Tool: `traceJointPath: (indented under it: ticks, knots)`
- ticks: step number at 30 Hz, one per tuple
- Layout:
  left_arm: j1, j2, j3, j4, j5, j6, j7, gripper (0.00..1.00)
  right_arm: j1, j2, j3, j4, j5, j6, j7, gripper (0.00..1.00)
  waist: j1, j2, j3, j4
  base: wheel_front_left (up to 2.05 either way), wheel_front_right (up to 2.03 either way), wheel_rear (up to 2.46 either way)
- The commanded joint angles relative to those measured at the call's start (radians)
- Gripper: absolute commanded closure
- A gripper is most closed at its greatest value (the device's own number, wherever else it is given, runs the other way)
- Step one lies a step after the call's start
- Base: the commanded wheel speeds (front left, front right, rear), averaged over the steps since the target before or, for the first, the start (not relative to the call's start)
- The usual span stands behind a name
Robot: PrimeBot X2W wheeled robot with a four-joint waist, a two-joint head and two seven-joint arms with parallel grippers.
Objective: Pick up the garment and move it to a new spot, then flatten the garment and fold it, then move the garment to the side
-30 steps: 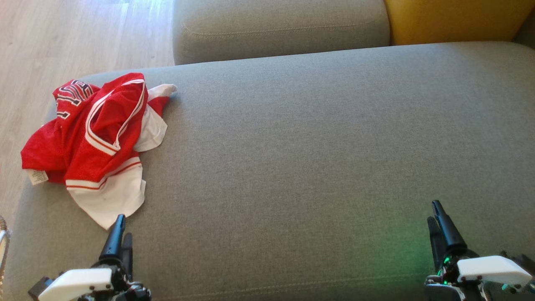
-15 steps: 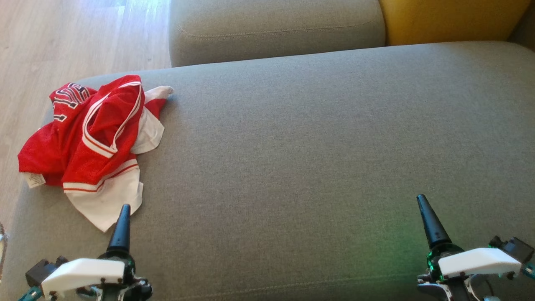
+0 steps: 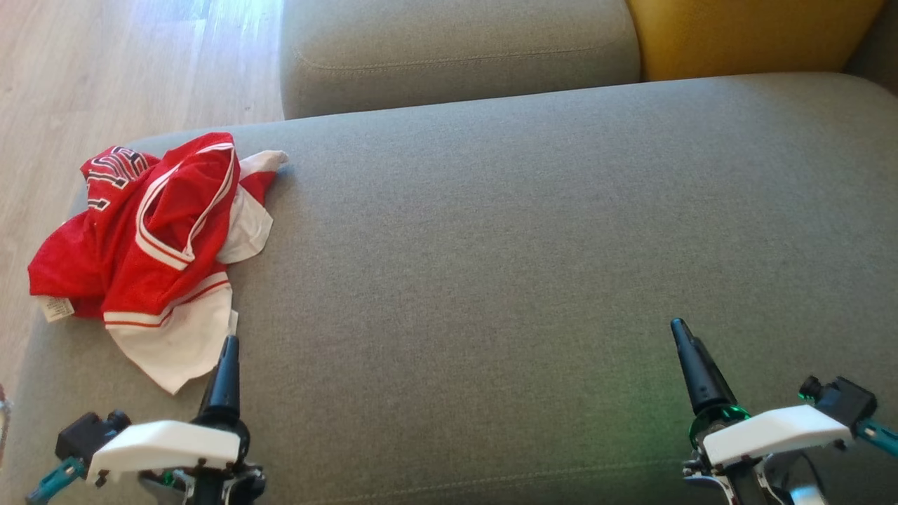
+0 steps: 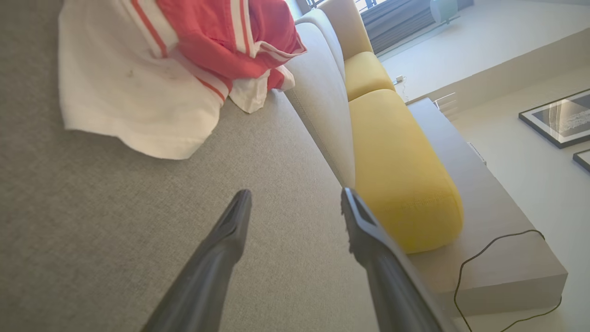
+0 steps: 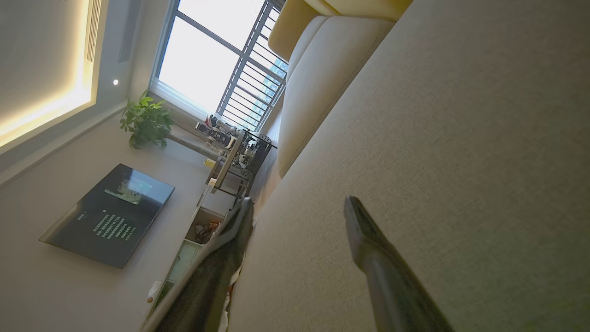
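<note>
A crumpled red and white garment point(image 3: 151, 242) lies on the left end of the grey sofa seat point(image 3: 526, 245). The left wrist view shows its white hem and red folds point(image 4: 152, 69) at the top left. My left gripper point(image 3: 228, 351) hovers just below and to the right of the garment's white corner, apart from it. In the left wrist view its two fingers point(image 4: 295, 207) stand open over bare grey fabric. My right gripper point(image 3: 684, 344) is at the lower right, far from the garment; its fingers point(image 5: 297, 212) are open with nothing between them.
A grey back cushion point(image 3: 456, 49) and a yellow cushion point(image 3: 751, 31) line the far side of the seat. Wooden floor point(image 3: 105, 70) lies beyond the sofa's left end. In the left wrist view a cable point(image 4: 502, 258) lies on a ledge behind the sofa.
Both arms have turned at the wrist and moved up the view: the left gripper away from the garment's white corner, the right toward the seat's middle. The camera has shifted slightly.
</note>
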Motion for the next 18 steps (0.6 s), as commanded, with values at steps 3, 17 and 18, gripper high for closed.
traceJointPath:
  ticks: [3,17,18]
  knots:
    - [-0.027,0.012,-0.001,-0.061,0.065,0.009,-0.02,0.0,-0.026,-0.006,0.021,-0.05,-0.059,0.0,-0.02,0.0,0.0,0.0,-0.003,-0.001,0.0,0.0,0.0]
    - [-0.019,0.014,-0.016,-0.096,0.238,0.044,-0.061,0.0,-0.016,-0.008,0.027,-0.1,-0.222,0.0,-0.061,0.0,0.0,0.0,-0.012,-0.005,0.0,0.0,0.0]
    - [-0.019,0.014,-0.018,-0.101,0.253,0.044,-0.064,0.0,-0.015,-0.008,0.028,-0.103,-0.235,0.0,-0.064,0.0,0.0,0.0,-0.013,-0.005,0.0,0.0,0.0]
